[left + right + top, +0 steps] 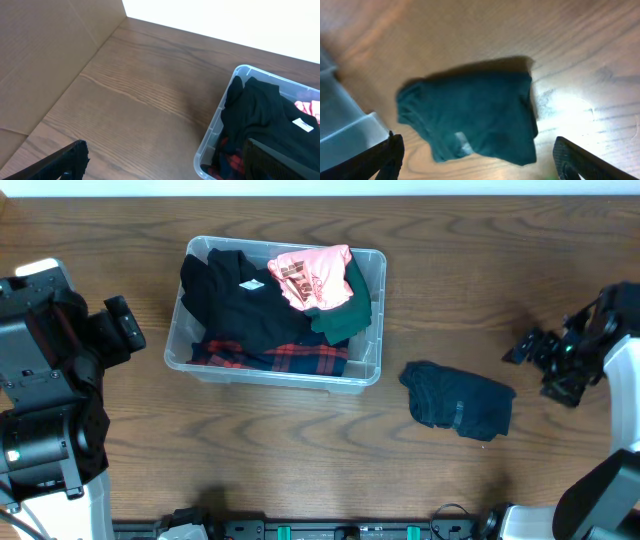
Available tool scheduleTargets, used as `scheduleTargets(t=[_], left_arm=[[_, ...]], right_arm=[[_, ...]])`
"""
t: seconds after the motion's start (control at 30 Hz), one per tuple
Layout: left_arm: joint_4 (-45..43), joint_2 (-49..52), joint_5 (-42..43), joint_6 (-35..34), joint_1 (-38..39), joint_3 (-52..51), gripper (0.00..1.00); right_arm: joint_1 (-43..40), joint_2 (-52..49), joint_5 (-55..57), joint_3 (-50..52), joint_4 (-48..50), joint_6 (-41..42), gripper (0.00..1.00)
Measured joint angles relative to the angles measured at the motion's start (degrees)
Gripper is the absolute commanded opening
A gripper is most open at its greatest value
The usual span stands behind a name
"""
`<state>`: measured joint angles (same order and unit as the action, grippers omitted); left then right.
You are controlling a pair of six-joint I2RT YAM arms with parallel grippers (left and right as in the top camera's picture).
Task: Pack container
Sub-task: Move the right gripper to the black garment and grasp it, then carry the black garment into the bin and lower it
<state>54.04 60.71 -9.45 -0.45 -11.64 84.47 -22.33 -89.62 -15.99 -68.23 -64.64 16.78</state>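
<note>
1. The container (376,340) sits on the counter (300,450) with its long axis running left to right. It is already partly filled.
2. A dark folded garment (460,400) lies just to the right of the container, apart from its wall. Its long axis runs roughly parallel to the container's, dipping slightly at the far end.
3. The right fingers (385,157) hover further right of the container, beyond that garment. They are spread wide and hold nothing, and the wrist view shows the garment between and ahead of them. This arm looks the nearer one for the pickup.
4. The left fingers (67,160) are left of the container, also spread wide and empty.
5. Count:
   - One container.
   - Four garments show inside it: a black garment (235,305), a pink garment (312,275), a green garment (345,315) and a red plaid garment (290,358).
   - One garment lies loose outside.
</note>
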Motion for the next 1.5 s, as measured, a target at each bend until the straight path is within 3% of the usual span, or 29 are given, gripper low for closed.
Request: scheduleTargets(t=[0.37,0.43,0.5,0.6,0.67,0.8,0.97,1.13,1.33,1.4,1.5], left_arm=[[0.0,0.0,0.0,0.0,0.0,0.0,0.98],[0.0,0.0,0.0,0.0,0.0,0.0,0.98],[0.0,0.0,0.0,0.0,0.0,0.0,0.98],[0.0,0.0,0.0,0.0,0.0,0.0,0.98],[0.0,0.0,0.0,0.0,0.0,0.0,0.98],[0.0,0.0,0.0,0.0,0.0,0.0,0.98],[0.0,0.0,0.0,0.0,0.0,0.0,0.98],[0.0,0.0,0.0,0.0,0.0,0.0,0.98],[0.0,0.0,0.0,0.0,0.0,0.0,0.98],[0.0,0.0,0.0,0.0,0.0,0.0,0.98],[0.0,0.0,0.0,0.0,0.0,0.0,0.98]], right_arm=[[-0.6,-0.4,0.0,17.8,16.2,2.1,0.94],[-0.6,-0.4,-0.2,19.3,17.7,2.2,0.90],[-0.6,-0.4,-0.8,21.0,19.6,2.5,0.80],[-0.6,-0.4,-3.9,23.8,23.6,3.2,0.36],[-0.6,-0.4,-6.6,25.3,25.9,3.4,0.21],[-0.6,-0.4,-13.3,26.4,29.3,3.7,0.03],[-0.7,0.0,-26.9,26.6,39.9,6.2,0.01],[-0.7,2.7,-40.8,26.6,65.1,20.7,0.01],[2.4,4.6,-47.1,25.1,115.8,49.5,0.01],[5.1,5.4,-46.2,24.7,127.0,57.4,0.01],[10.0,6.8,-44.8,24.2,130.4,65.1,0.01]])
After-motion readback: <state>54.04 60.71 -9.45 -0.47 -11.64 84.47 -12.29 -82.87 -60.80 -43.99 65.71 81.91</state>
